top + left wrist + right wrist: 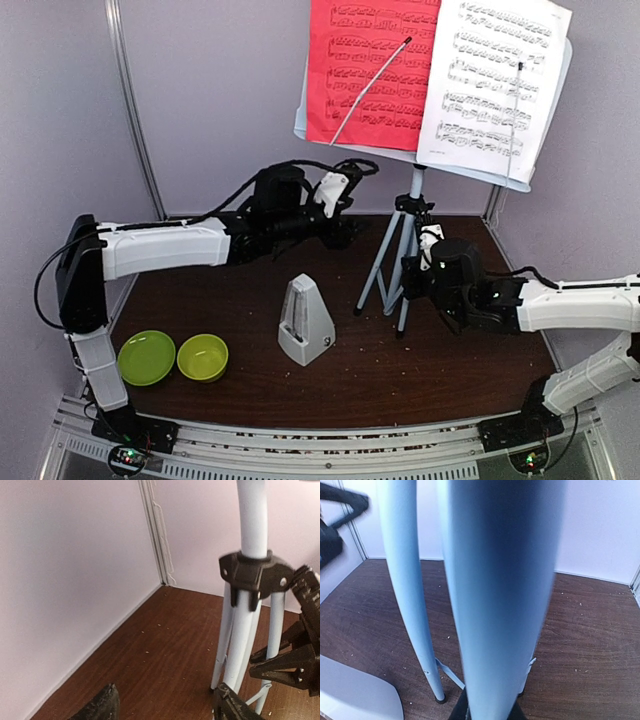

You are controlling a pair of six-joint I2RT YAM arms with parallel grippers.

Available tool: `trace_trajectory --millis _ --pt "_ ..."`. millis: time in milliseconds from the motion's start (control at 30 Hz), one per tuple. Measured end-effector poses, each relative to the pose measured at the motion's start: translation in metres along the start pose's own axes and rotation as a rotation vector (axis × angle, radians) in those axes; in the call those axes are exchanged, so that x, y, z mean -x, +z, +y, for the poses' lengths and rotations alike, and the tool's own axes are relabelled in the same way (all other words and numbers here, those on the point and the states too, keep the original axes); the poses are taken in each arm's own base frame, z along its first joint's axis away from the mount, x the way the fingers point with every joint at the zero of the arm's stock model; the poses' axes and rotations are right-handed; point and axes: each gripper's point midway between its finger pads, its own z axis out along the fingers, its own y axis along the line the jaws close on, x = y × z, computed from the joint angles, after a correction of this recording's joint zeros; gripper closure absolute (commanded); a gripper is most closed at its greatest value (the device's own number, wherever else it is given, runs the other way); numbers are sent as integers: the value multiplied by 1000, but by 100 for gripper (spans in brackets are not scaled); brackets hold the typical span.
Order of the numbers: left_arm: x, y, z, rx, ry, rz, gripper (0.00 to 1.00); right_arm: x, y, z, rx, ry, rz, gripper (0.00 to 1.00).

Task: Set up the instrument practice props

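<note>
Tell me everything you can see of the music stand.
The music stand is a grey-white, metal-looking tripod standing upright at the back right of the brown table. Its thin legs spread from a black collar under a single pole, and its feet are on the tabletop. Its pale desk, tilted back, carries a red sheet on the left and a white sheet on the right, each held by a thin retainer wire. The right end effector appears to be clamped on one leg.

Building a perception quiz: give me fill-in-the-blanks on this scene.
The red sheet sits ____ of the white sheet on the music stand. The metronome stands ____ on the table. The lime-green bowls number ____.
Missing: left; upright; two.
</note>
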Motion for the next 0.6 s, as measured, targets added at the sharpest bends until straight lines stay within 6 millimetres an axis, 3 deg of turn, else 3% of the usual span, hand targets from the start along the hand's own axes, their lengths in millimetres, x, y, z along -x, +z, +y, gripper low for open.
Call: trace_trajectory --millis 133,233,400,600 --pt "28 -33 22 41 17 -49 32 3 6 4 -3 1 -6 100" --pt "26 -54 31 53 8 -51 32 5 12 8 -2 4 -12 100" --pt "-17 -74 48 79 -15 26 34 9 24 17 4 9 -28 100" --pt "-80 -79 65 92 -33 135 36 13 38 29 21 4 -48 100"
